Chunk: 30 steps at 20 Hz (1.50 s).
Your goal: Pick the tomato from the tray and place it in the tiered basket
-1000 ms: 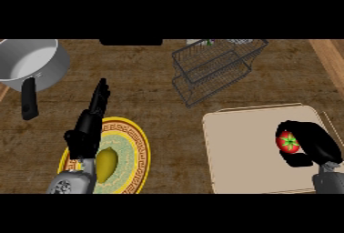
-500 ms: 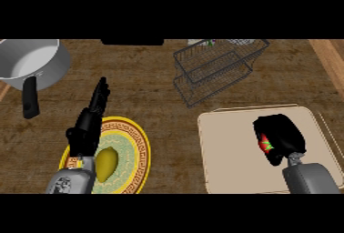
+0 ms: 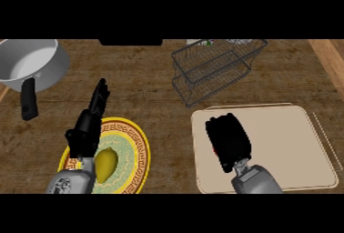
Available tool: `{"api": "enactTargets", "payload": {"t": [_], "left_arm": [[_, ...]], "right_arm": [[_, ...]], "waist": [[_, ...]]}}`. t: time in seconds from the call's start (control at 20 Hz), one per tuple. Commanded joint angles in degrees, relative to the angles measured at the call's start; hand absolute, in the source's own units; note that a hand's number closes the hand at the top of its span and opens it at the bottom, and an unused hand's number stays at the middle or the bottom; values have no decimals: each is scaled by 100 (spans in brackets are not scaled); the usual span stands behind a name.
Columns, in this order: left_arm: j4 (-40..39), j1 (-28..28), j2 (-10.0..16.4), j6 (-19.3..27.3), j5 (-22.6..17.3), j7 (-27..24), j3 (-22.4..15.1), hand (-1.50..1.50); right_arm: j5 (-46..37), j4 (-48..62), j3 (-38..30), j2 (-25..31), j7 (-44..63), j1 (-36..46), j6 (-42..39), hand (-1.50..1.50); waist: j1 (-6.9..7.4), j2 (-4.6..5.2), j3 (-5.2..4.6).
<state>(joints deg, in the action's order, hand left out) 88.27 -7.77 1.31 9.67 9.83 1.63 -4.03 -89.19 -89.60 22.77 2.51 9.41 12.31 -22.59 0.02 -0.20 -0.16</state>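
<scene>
Right robot hand [image 3: 229, 139] is over the tray [image 3: 289, 136], on its left half, its grey forearm coming in from the near edge. The fingers are curled down and closed round the tomato [image 3: 214, 149]. The black hand hides nearly all of the tomato, and only a thin red sliver shows at the hand's left side. So the tomato is in that hand, within the tray's outline; whether it rests on the tray or is raised off it cannot be told from this steep angle. The tray is beige and lies on the right of the worktop [image 3: 154, 91]. Beyond it, towards the far edge, stands the wire basket [image 3: 214, 68], well apart from the hand and just past the tray's far left corner. Over on the left, the left robot hand [image 3: 89, 125] has its fingers straight and together, pointing away towards the far side and holding nothing. It lies over the far left rim of the yellow patterned plate [image 3: 134, 152]. On the plate is a yellow fruit [image 3: 105, 164], just right of the left wrist. In the far left corner is a grey pot [image 3: 30, 61], its black handle [image 3: 28, 99] pointing towards the near side, clear of the left hand.
</scene>
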Motion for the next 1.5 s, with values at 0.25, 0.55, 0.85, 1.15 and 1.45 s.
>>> {"api": "enactTargets", "payload": {"t": [0.25, 0.55, 0.85, 1.15, 1.45], "left_arm": [[114, -125, 13, 74, 45, 194, 59, 0], [187, -132, 15, -8, -27, 260, 14, 0], [1, 179, 1, -120, -85, -148, -39, 0], [523, 64, -7, 5, 54, 455, -146, 0], [202, 101, 24, -57, -44, 18, 19, 0]], "right_arm": [[288, -2484, -389, -245, 542, 758, -1679, 150], [1333, -3477, -1441, -249, 1173, 2104, -3624, 150], [2566, -2446, -2306, -250, 2176, 3592, -3553, 150], [3424, -1459, -2930, -250, 2445, 4149, -2855, 150], [3047, -558, -2471, -149, 2461, 4338, -1883, 150]], "waist": [[-41, -9, 13], [-8, -6, 12], [79, 11, 9], [69, 14, 14], [48, 20, 13]]}}
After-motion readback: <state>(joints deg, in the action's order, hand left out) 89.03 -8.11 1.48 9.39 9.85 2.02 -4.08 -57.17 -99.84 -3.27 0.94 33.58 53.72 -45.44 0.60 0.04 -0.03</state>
